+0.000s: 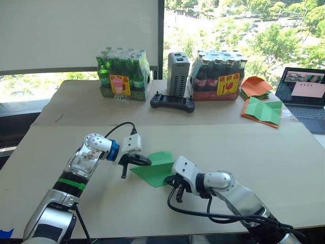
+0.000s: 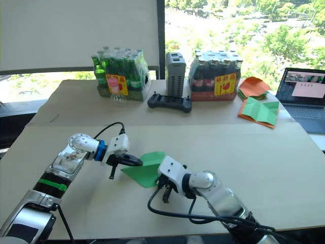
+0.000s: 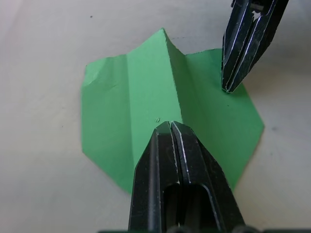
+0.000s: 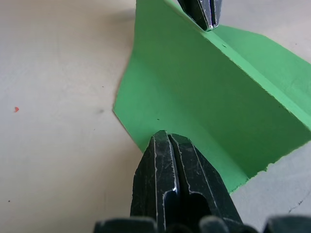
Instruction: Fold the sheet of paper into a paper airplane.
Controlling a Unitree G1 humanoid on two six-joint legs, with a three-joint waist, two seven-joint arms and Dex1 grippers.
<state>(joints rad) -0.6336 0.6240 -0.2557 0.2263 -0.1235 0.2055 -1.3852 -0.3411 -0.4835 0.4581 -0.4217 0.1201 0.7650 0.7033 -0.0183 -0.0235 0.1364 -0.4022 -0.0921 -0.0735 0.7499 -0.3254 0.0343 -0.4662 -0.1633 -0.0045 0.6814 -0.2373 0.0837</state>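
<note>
On the surface [image 1: 284, 168] between both arms lies the partly folded sheet of paper [image 1: 155, 170], the left gripper [image 3: 170, 125] and right gripper [image 4: 167, 136], each pressed together, bearing on it, apparently to flatten creases.

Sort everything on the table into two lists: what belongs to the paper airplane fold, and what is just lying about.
In the job:
sheet of paper
left gripper, shut
right gripper, shut

Lying about:
green bottle pack
dark bottle pack
controller
grey box
orange papers
green sheet with orange edges
laptop
</note>
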